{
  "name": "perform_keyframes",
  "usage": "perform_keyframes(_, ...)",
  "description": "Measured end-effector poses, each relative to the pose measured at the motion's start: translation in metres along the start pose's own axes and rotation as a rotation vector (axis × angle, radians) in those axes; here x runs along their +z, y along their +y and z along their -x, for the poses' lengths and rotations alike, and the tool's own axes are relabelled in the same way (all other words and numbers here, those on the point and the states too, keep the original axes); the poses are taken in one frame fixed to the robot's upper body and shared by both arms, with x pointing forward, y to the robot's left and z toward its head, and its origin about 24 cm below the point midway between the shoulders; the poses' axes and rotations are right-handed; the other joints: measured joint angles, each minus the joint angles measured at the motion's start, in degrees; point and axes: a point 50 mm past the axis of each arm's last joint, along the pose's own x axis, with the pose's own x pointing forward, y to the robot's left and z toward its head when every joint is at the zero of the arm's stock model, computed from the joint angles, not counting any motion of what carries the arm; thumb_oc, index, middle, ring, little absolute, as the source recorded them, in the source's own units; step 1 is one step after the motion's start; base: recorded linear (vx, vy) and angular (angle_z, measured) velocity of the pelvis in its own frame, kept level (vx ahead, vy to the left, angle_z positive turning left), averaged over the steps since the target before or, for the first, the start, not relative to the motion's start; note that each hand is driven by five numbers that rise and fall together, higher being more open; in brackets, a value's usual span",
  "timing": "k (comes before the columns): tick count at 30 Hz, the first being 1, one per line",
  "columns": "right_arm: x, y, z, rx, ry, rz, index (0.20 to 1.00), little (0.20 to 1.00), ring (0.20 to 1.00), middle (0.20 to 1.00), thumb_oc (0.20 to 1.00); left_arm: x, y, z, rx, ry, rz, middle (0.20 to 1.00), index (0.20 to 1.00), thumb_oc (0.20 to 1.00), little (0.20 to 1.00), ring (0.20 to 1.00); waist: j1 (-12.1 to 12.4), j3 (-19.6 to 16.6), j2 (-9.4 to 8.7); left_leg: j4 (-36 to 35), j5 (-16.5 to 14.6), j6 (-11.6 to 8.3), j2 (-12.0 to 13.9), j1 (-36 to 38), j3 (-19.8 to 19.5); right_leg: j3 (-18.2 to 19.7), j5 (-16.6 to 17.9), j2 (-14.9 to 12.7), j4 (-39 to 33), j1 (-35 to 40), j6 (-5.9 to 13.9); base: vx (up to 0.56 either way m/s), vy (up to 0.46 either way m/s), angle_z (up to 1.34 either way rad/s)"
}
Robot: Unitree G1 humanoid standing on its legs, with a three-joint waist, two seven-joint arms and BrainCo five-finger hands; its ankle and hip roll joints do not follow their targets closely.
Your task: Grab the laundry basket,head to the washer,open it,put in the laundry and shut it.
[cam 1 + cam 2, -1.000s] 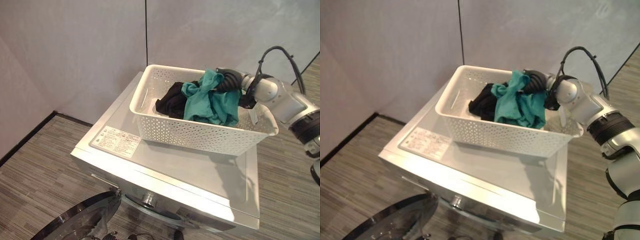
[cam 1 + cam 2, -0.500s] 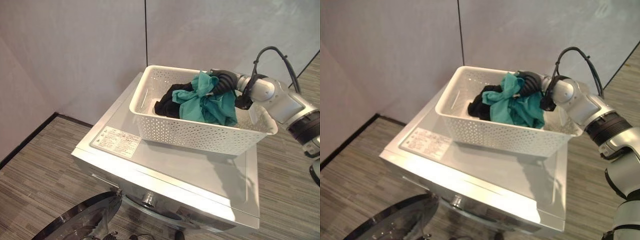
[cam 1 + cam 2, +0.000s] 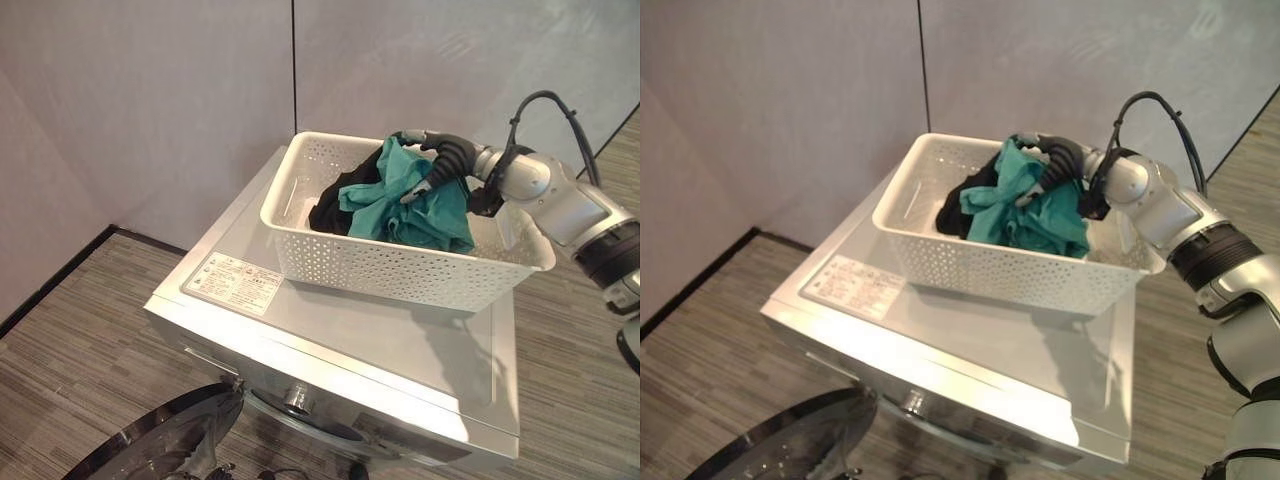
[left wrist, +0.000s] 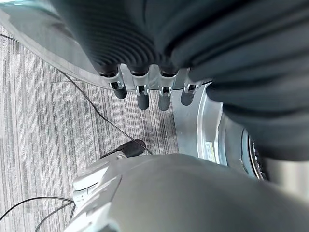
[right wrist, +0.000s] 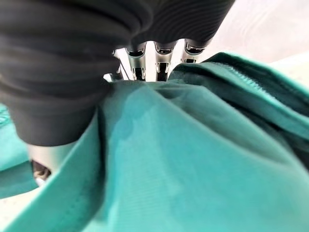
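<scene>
Fingers [image 5: 161, 60] of the right hand [image 3: 425, 170] go down into the teal garment [image 3: 415, 200], and the thumb rests on the cloth on the other side, but the hand is still open and does not pinch it yet. This garment lies in the white laundry basket [image 3: 390, 265], on top of a black garment [image 3: 345, 200] which is mostly covered. Nearest to the camera, below the basket, the round washer door [image 3: 160, 445] stands open and is cut off by the picture edge. The basket sits on the lid of the washer [image 3: 400, 350]. A white label [image 3: 235, 283] lies on the lid in front of the basket; its writing is too small to read. The left hand [image 4: 149, 92] hangs beside the washer front, fingers straight and holding nothing.
</scene>
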Motion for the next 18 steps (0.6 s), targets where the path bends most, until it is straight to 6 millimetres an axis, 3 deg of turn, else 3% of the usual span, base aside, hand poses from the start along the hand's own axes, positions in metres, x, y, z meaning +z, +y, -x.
perform_keyframes(2, 0.0009, 0.0016, -0.0016, 0.003, -0.003, -0.004, 0.200, 0.200, 0.200, 0.200, 0.200, 0.0002, -0.0001, 0.0000, -0.001, -0.001, -0.002, 1.000, 1.000, 1.000, 1.000, 1.000, 0.00, -0.13, -0.03, 0.00, 0.00, 0.00, 0.00, 0.00, 0.01, 0.01, 0.00, 0.00, 0.00, -0.01, 0.00, 0.00, 0.000, 0.00)
perform_keyframes(18, 0.0000, 0.0018, -0.0062, -0.026, 0.005, -0.020, 0.200, 0.200, 0.200, 0.200, 0.200, -0.0024, 0.0006, 0.0004, 0.001, 0.008, -0.006, 1.000, 1.000, 1.000, 1.000, 1.000, 0.04, -1.17, -0.66, -0.01, 0.00, 0.00, -0.01, -0.04, -0.01, 0.00, 0.00, -0.02, 0.00, -0.04, 0.00, 0.00, 0.000, 0.00)
